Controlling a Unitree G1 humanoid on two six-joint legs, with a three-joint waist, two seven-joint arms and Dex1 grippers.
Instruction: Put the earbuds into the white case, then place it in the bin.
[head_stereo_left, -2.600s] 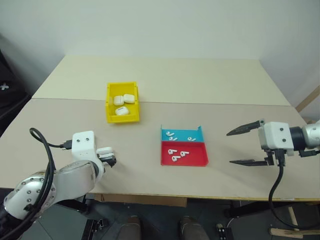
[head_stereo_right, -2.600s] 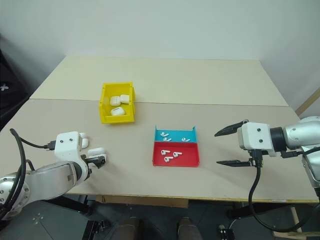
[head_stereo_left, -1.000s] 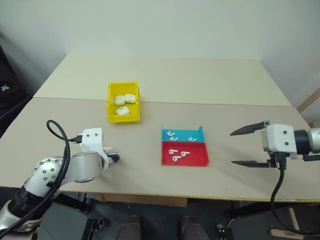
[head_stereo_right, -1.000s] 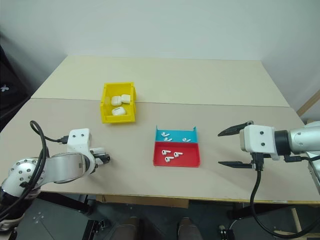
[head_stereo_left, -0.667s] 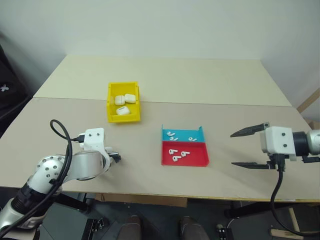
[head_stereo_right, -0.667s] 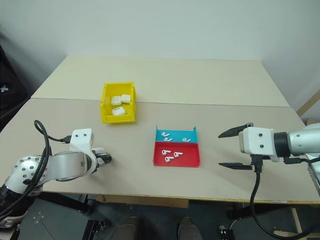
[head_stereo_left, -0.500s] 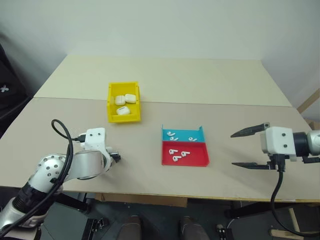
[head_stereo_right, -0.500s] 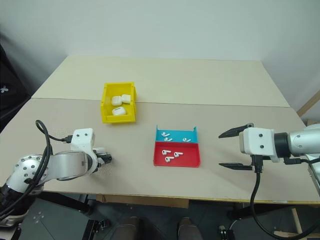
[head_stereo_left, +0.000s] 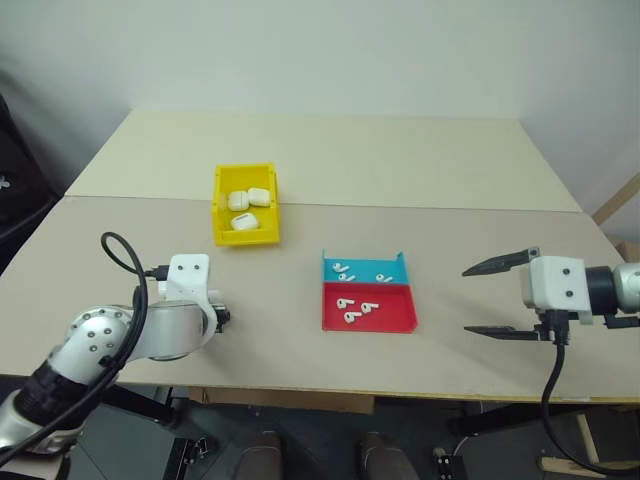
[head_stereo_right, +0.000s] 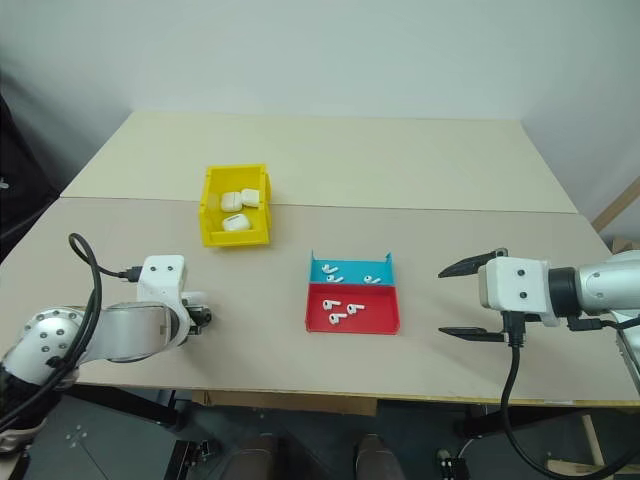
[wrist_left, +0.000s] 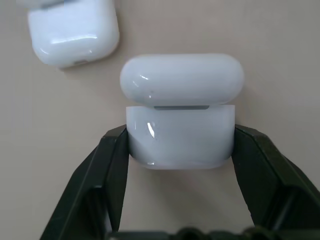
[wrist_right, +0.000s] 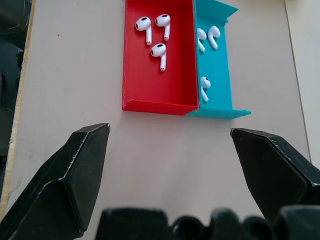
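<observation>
Tan table (head_stereo_left: 300, 330): my left gripper (wrist_left: 180, 145) is clamped on the case (wrist_left: 181, 135), lid ajar, near front-left edge. Right gripper (head_stereo_left: 500, 298) hangs apart, empty. Earbuds (wrist_right: 155, 35) in tray (wrist_right: 160, 106); bin (head_stereo_left: 245, 235) step not yet done.

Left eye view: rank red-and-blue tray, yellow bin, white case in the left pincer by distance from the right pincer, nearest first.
1. Red-and-blue tray: mid-table, toward the robot's left of the open right pincer.
2. Yellow bin: farther left and farther back on the table.
3. White case: far left near the front edge, clamped in the left pincer.
</observation>
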